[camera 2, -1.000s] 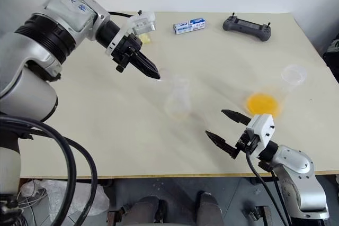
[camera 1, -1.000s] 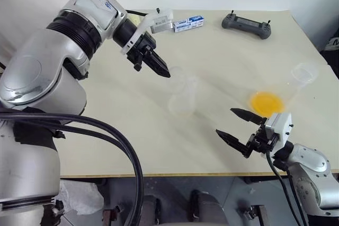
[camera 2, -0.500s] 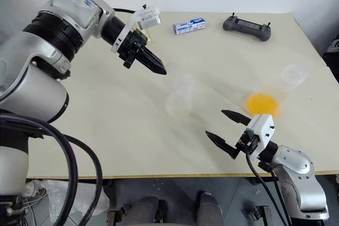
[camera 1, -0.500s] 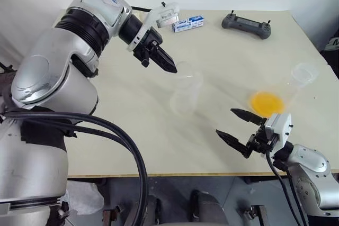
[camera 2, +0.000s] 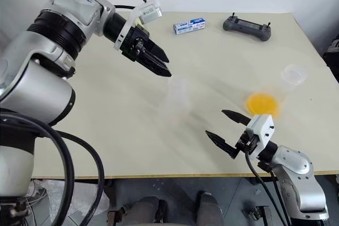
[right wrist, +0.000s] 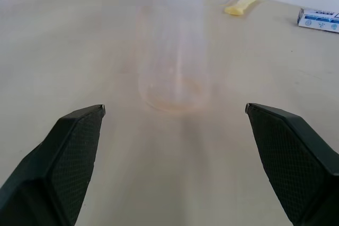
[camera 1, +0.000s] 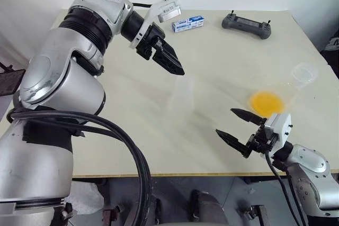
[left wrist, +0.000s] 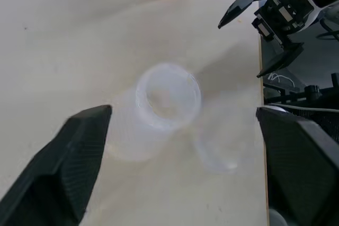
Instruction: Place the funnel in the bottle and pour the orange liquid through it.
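Note:
The clear bottle (camera 1: 180, 95) stands near the table's middle and shows blurred; its round mouth (left wrist: 168, 91) faces up. My left gripper (camera 2: 169, 67) hangs open just above and behind it, one finger to each side and clear of it, holding nothing. Beside the bottle lies a faint clear curved shape (left wrist: 214, 154); I cannot tell whether it is the funnel. The orange liquid (camera 1: 266, 100) pools in a clear wide-mouthed flask (camera 1: 303, 72) standing upright at the right. My right gripper (camera 1: 224, 121) stays open and empty near the front edge, just in front of that flask.
A grey remote controller (camera 1: 246, 23) and a blue-and-white box (camera 1: 188, 23) lie along the far edge. A small yellow item (right wrist: 241, 3) lies far back left. The table's front edge (camera 1: 175, 174) runs just below my right gripper.
My left gripper was shut at the bottle's mouth; it has opened wide and lifted slightly away. The bottle's top has shifted and now looks blurred. The right arm has not moved.

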`<state>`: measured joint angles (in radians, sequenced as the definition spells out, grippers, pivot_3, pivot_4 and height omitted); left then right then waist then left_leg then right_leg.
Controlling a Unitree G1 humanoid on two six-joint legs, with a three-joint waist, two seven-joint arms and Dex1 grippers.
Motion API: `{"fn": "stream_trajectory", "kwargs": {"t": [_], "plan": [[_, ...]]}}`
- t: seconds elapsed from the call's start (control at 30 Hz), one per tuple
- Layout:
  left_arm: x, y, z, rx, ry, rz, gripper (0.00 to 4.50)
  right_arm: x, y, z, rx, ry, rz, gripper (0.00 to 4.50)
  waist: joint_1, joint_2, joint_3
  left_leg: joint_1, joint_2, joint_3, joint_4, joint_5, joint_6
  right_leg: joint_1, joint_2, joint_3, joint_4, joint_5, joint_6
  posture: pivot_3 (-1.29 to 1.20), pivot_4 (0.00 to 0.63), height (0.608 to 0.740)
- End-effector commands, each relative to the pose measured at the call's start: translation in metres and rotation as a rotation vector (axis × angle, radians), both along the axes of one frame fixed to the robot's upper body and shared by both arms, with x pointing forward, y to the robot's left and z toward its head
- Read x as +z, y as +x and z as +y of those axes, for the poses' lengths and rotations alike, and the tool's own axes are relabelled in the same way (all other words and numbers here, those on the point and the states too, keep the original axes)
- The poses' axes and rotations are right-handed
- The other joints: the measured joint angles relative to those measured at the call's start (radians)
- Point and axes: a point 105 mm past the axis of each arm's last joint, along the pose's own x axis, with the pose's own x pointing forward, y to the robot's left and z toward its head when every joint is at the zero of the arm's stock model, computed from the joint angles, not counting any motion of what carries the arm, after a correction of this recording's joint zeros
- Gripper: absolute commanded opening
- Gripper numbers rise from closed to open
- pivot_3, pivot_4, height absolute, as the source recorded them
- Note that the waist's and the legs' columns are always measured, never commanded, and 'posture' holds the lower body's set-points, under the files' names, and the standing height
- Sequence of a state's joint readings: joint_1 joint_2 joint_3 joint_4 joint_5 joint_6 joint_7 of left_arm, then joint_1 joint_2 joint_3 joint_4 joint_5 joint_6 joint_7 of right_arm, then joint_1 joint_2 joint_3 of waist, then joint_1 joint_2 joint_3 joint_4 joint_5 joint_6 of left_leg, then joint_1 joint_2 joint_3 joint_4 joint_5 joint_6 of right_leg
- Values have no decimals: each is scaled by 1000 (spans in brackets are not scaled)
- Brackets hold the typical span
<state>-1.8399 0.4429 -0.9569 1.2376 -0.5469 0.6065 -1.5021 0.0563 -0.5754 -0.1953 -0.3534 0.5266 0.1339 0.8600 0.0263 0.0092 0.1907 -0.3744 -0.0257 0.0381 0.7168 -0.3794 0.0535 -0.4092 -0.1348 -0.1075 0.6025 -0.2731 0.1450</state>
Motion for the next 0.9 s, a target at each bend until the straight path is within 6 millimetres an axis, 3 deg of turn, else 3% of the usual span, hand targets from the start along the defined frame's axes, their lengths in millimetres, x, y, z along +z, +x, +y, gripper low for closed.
{"fn": "stream_trajectory", "kwargs": {"t": [0.03, 0.23, 0.5, 0.63, 0.73, 0.9], "plan": [[13, -13, -3, -94, -36, 29, 4472, 9, -4, 5, 19, -2, -41, 4500, 0, 0, 0, 0, 0, 0, 0, 0, 0, 0, 0, 0, 0, 0, 0, 0, 150, 740], [24, -11, 3, -88, -144, 10, 4472, 11, -4, 2, -7, 0, -49, 4500, -1, 0, 0, 0, 0, 0, 0, 0, 0, 0, 0, 0, 0, 0, 0, 0, 150, 740], [23, -4, 33, -6, -275, 38, 4472, 13, -12, -6, -42, -1, -35, 4500, -3, 0, 0, 0, 0, 1, 0, 0, 0, -1, 0, 0, 2, 0, 0, 0, 150, 740], [26, 0, 70, 27, -415, -25, 4472, 18, -14, -11, -49, -8, -17, 4500, -5, 0, 0, 1, 0, 1, 0, 0, 0, -1, 0, 0, 3, 0, 0, 0, 150, 740], [17, 4, 91, 62, -457, -89, 4472, 20, -14, -15, -52, -13, -4, 4500, -6, 0, 0, 1, 1, 1, 0, 0, 0, -2, 0, 0, 5, 0, 0, 0, 150, 740], [17, 4, 123, 113, -618, -315, 4472, 25, -13, -25, -72, -23, 9, 4500, -2, 0, 0, 1, 0, -1, 3, 0, 0, -2, -2, 0, 7, 0, 0, 0, 150, 740]]}}
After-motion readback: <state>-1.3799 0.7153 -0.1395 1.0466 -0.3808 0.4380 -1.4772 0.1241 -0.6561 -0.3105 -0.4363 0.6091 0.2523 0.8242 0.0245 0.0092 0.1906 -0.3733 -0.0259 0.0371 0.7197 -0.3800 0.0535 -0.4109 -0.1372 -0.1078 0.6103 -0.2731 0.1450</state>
